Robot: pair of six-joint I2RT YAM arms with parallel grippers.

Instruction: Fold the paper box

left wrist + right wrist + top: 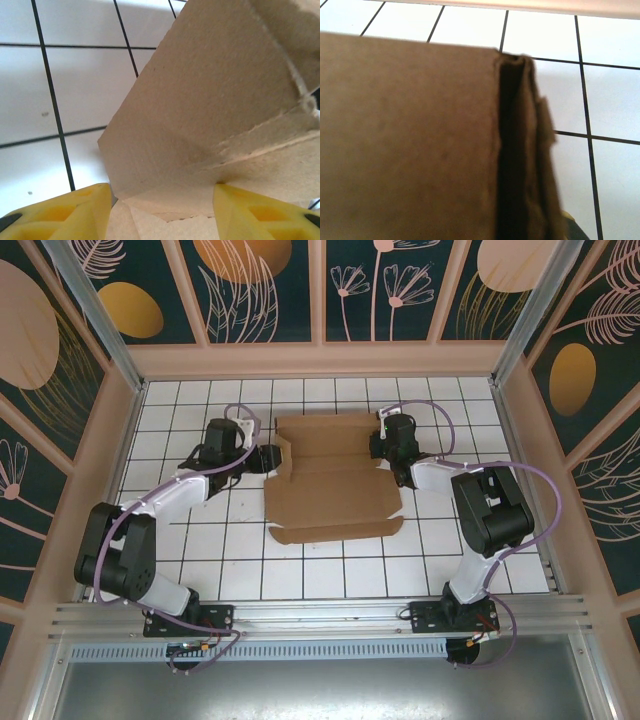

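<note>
Left gripper (268,458), jaws apart, straddles the paper box (335,495) centre-left; right gripper (384,446) clamps its opposite wall as anchor.

Plain brown paper box (335,485); white table (320,575) (black grid lines); teal floral walls (400,290)

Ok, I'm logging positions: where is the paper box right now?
In the top view the paper box lies centrally, between the left gripper and the right gripper.
</note>
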